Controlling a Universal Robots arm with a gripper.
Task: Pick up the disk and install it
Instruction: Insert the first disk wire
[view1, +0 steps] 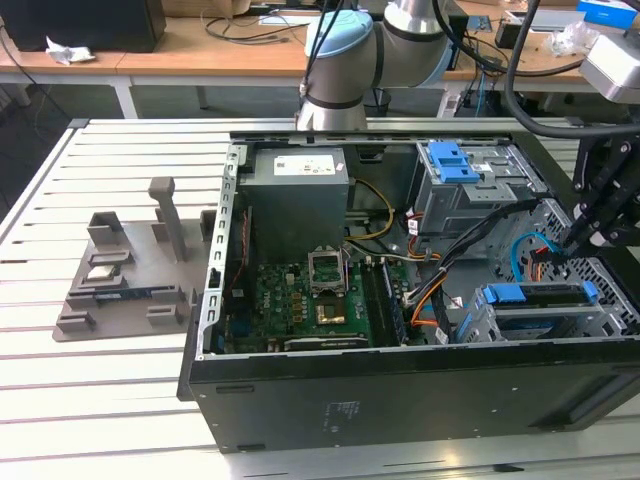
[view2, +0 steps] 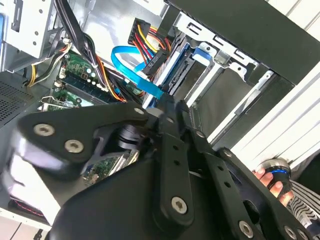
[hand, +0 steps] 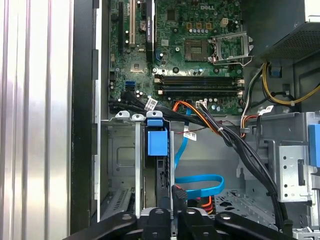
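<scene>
From the exterior view's left: a grey holder (view1: 125, 275) lies on the slatted table (view1: 60, 400), well apart from the open computer case (view1: 400, 390). Inside it I see the circuit board (view1: 320, 300) and power supply (view1: 297, 195). Far right, the disk (view1: 545, 297) sits edge-up in its bay, presumably slotted for installation. My claw (view1: 578, 240) hovers just above it; whether it grips, I cannot tell.

A lab: slatted white worktable (view1: 120, 400) bearing an opened computer case (view1: 400, 390), cable-strewn wooden benches (view1: 200, 45) behind
</scene>
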